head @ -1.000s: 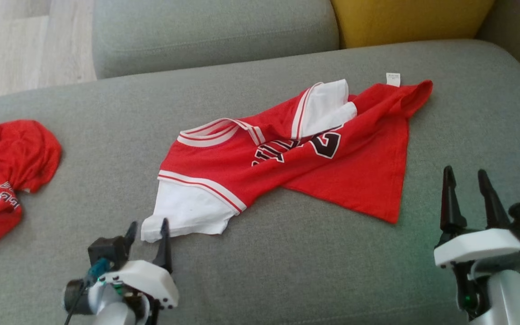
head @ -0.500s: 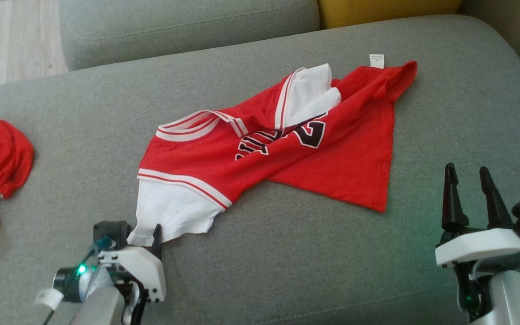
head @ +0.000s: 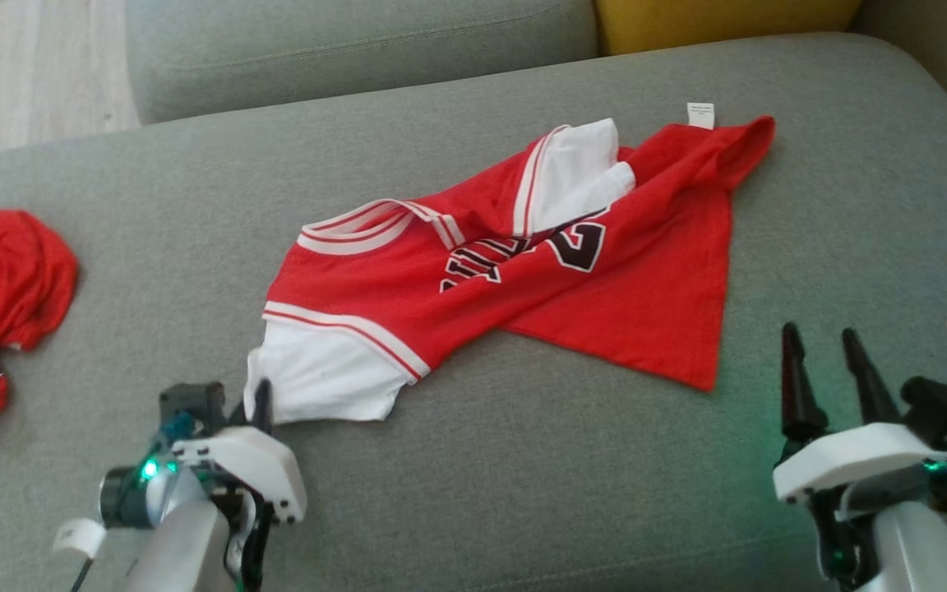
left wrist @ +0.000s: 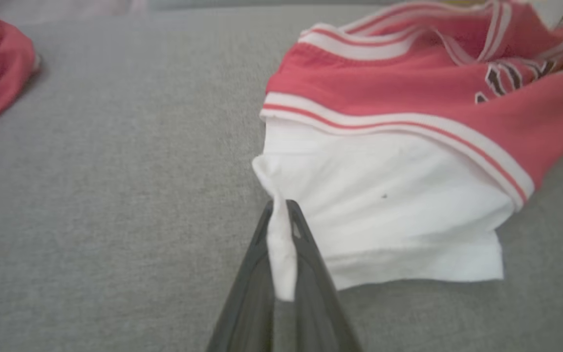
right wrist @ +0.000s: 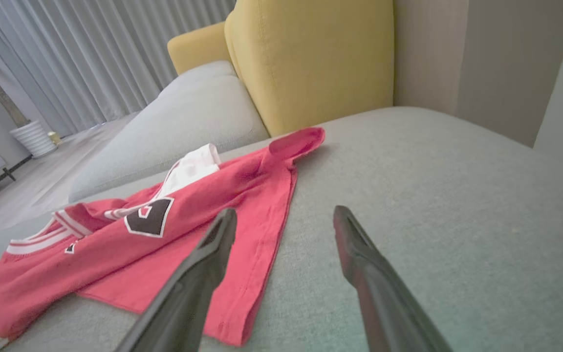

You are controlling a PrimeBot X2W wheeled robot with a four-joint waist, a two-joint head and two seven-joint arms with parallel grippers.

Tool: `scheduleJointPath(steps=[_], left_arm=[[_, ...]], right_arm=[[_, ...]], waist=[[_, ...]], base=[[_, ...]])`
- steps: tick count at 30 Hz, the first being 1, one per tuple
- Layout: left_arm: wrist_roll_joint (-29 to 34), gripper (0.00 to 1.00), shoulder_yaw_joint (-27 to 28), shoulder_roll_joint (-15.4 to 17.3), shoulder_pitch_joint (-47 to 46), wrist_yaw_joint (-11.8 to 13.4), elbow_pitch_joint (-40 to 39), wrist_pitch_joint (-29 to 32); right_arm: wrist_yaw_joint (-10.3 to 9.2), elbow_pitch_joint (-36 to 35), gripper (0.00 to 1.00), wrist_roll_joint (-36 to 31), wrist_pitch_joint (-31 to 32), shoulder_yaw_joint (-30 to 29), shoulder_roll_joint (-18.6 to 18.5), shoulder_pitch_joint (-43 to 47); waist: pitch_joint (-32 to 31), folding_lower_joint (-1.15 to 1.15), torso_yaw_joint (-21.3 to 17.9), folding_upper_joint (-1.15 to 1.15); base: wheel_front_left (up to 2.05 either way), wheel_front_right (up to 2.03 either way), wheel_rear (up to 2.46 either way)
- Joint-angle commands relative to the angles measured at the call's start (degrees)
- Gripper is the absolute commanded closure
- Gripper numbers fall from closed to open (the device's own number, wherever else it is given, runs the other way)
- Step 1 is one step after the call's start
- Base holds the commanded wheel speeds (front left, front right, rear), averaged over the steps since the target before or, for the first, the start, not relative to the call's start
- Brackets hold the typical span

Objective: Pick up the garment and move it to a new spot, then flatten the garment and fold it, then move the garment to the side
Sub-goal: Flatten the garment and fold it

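here, two garments, two grippers: left gripper [head: 256, 395] pinches the jersey [head: 375, 288], right gripper [head: 819, 335] gapes, red heap [head: 5, 271] apart.

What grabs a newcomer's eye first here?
The rumpled red-and-white jersey sprawled across the grey sofa, with the left pincer shut on its white sleeve corner. The right pincer stands open at lower right, clear of the cloth; a second red garment lies at the far left.
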Motion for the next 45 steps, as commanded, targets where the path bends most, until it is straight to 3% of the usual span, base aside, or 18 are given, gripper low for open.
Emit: scheduleJointPath(steps=[1,11,20,21,22,28,32,34,45], left_arm=[[-0.83,1.00,2.82,1.13,-2.72,0.81,-3.21,-2.10],[-2.46,1.00,4.68,0.40,-1.66,1.00,-14.33,-5.37],[-2.35,1.00,3.52,0.04,-0.45,0.78,-18.60,-5.46],[-2.36,1.00,3.43,0.08,-0.39,0.82,-18.75,-5.38],[-2.37,1.00,3.40,0.15,-0.34,0.91,-18.87,-5.32],[-2.83,1.00,3.87,0.65,0.11,1.63,-19.21,-5.30],[-3.96,1.00,4.92,0.79,0.43,1.94,-19.94,-5.36],[-4.79,1.00,5.61,0.87,0.27,2.08,-21.23,-5.35],[-9.12,1.00,5.88,-1.04,-4.74,1.62,-29.00,-4.07]], right_arm=[[0.22,-0.42,0.00,0.26,0.91,1.93,-0.27,-1.83],[0.22,11.25,0.00,5.31,6.02,2.86,-0.27,-5.61],[0.22,22.94,0.00,10.24,6.98,5.81,-0.27,-11.14],[0.22,24.11,0.45,10.74,7.18,6.48,-0.27,-11.74],[0.22,25.06,0.98,11.04,7.14,7.04,-0.27,-12.28],[0.22,26.65,1.00,7.69,5.20,7.77,-0.27,-14.71],[0.22,22.37,1.00,1.38,5.23,6.32,-0.29,-15.94],[0.22,15.92,1.00,-1.07,6.98,4.54,-0.91,-16.59],[0.22,-15.27,1.00,0.92,17.54,1.86,-9.39,-14.18]], waist=[[0.02,0.00,0.79,0.00],[0.80,0.00,4.68,0.00],[1.52,0.00,6.86,0.00],[1.52,0.00,7.02,0.00],[1.48,0.00,7.14,0.00],[0.19,0.00,7.34,0.00],[-1.42,0.00,7.33,0.00],[-2.28,0.00,7.94,0.00],[-6.16,0.00,13.32,0.00]], base=[[0.00,0.00,0.00],[0.00,0.00,0.00],[0.00,0.00,0.00],[0.00,0.00,0.00],[0.00,0.00,0.00],[0.00,0.00,0.00],[0.00,0.00,0.00],[0.00,0.00,0.00],[0.00,0.00,0.00]])
